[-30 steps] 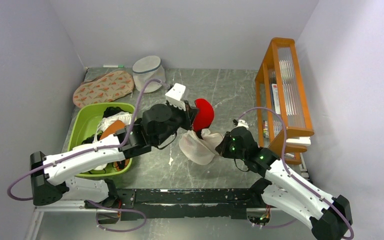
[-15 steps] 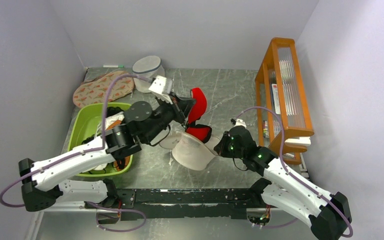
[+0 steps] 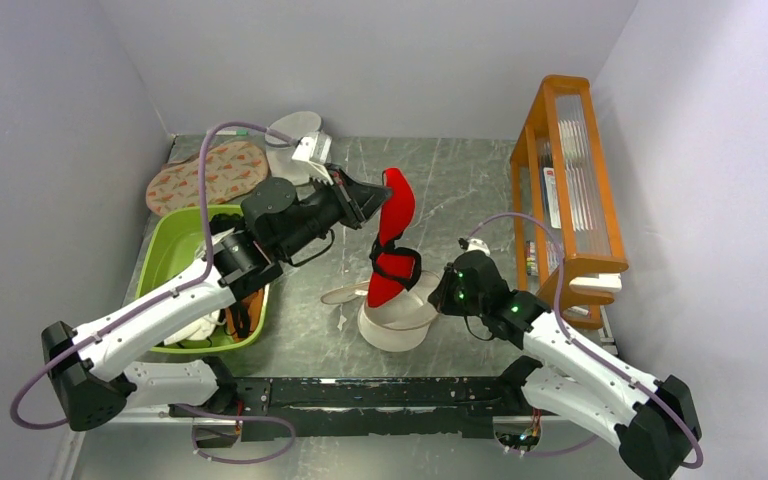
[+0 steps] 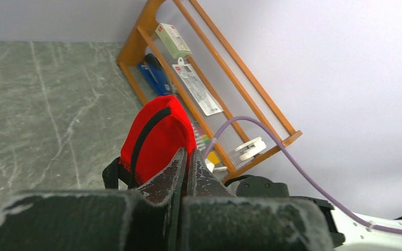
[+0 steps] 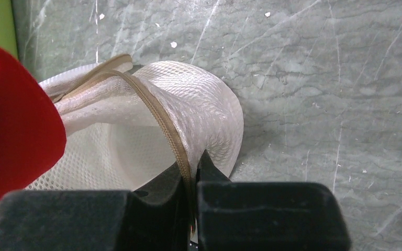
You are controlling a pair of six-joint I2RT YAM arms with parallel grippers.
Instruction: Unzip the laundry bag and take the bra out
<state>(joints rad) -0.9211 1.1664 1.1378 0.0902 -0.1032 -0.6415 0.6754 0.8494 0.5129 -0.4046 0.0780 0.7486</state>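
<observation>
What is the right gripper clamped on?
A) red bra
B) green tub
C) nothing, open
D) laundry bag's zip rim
D: the right wrist view shows the right gripper shut on the tan zip rim of the laundry bag; the left gripper holds the red bra.

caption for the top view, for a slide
Left gripper holds the red bra up from the open laundry bag while the right gripper grips its rim.

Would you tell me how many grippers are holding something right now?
2. The left gripper, raised mid-table, pinches the red bra; the right gripper, nearer the front, clamps the rim of the laundry bag.
</observation>
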